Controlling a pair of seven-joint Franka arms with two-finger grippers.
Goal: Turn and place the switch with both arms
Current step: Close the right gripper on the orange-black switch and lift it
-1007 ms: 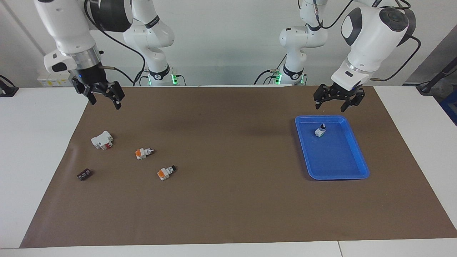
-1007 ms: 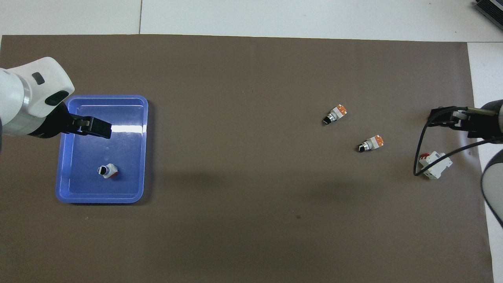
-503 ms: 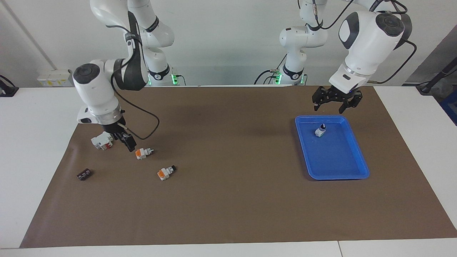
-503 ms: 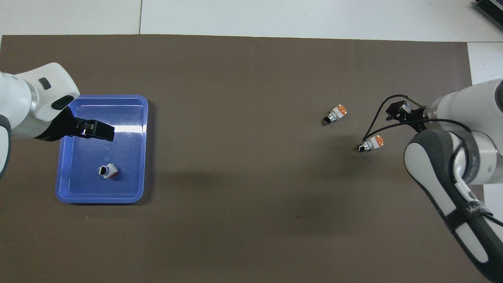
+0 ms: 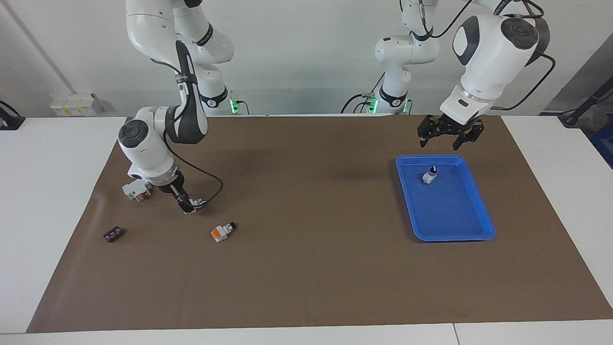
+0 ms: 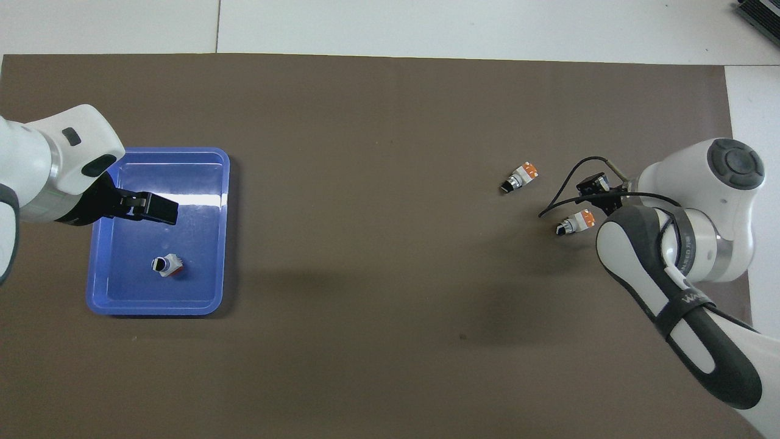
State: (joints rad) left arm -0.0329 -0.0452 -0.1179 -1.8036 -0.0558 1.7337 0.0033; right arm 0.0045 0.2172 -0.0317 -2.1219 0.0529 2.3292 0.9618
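The switch (image 5: 197, 202) (image 6: 577, 222), white with an orange face and a short knob, lies on the brown mat toward the right arm's end. My right gripper (image 5: 186, 205) (image 6: 600, 194) is down at mat level right beside it, open, and its fingers cover part of the switch in the facing view. The switch still rests on the mat. My left gripper (image 5: 449, 139) (image 6: 155, 207) hangs open and empty over the blue tray (image 5: 481, 211) (image 6: 201, 286), above its middle.
A small white switch (image 5: 429, 176) (image 6: 166, 266) with a black knob stands in the tray. Another orange-white switch (image 5: 221, 232) (image 6: 520, 177) with a black tip lies farther from the robots. A white-red block (image 5: 135, 189) and a small dark piece (image 5: 113, 234) lie close by.
The right arm swung down from high over the mat's edge to the switch. The left gripper drifted only slightly above the tray.
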